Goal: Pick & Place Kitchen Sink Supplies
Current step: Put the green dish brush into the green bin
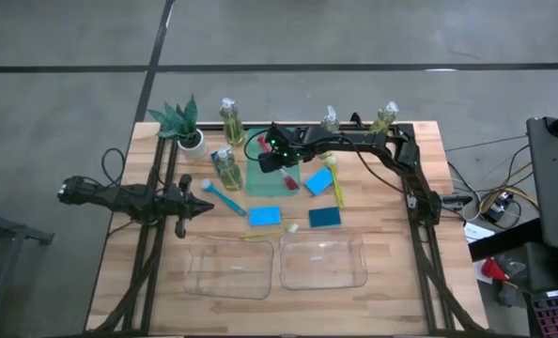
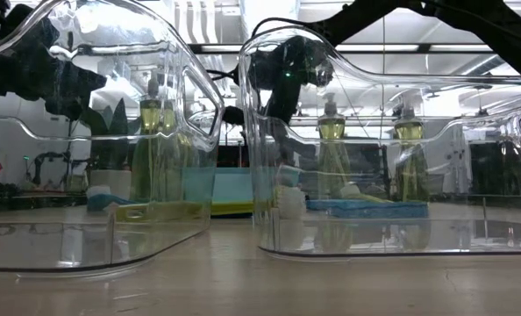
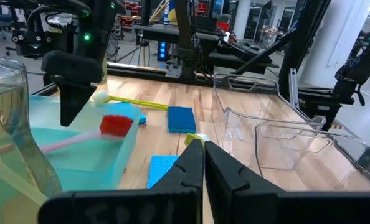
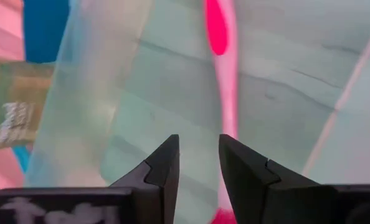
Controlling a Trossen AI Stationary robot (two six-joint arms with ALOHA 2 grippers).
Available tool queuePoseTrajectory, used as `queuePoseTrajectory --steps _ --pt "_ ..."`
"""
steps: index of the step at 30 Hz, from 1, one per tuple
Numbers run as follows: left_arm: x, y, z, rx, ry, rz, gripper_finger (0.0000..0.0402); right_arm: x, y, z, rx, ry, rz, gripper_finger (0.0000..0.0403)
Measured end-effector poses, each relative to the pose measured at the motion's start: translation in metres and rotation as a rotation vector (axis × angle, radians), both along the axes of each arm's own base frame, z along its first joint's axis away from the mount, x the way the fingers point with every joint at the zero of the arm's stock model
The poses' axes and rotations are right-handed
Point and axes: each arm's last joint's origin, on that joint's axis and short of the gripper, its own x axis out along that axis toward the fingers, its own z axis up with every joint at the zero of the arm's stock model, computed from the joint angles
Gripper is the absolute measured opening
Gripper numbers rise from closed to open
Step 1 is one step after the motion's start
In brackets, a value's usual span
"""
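**Red brush rests in the green tray**

The right end effector point(image 4: 197, 165) hovers over the green tray point(image 1: 260, 180), fingers slightly parted, gripping nothing; the red brush point(image 3: 79, 137) lies inside (probably just released). The left end effector point(image 3: 202, 163) waits clenched beside the tray.

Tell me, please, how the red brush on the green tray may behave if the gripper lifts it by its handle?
The red brush looks slim and light, so it probably lifts easily. Its handle seems thin and smooth; it may slip or pivot, bristle end dropping. It lies flat in the green tray, so rolling seems unlikely.
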Motion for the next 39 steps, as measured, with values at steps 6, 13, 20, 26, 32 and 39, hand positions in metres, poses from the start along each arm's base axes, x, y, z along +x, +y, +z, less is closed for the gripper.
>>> queuePoseTrajectory --steps 6,13,20,26,32,39 --pt "0.000 0.000 0.000 0.000 0.000 0.000 0.0010 -0.001 0.008 0.009 0.033 -0.022 0.083 0.0110" --pt "0.000 0.000 0.000 0.000 0.000 0.000 0.0010 -0.004 0.034 0.028 0.058 -0.022 0.206 0.0098" --pt "0.000 0.000 0.000 0.000 0.000 0.000 0.0010 -0.022 0.070 0.062 0.029 0.041 0.288 0.0105" --pt "0.000 0.000 0.000 0.000 0.002 0.001 0.0010 -0.049 0.096 0.095 -0.047 0.127 0.257 0.0152" --pt "0.000 0.000 0.000 0.000 0.001 0.000 0.0010 -0.076 0.108 0.095 -0.006 0.275 0.219 0.0213" --pt "0.000 0.000 0.000 0.001 0.003 0.000 0.0010 -0.110 0.124 0.077 0.028 0.361 0.151 0.0239"
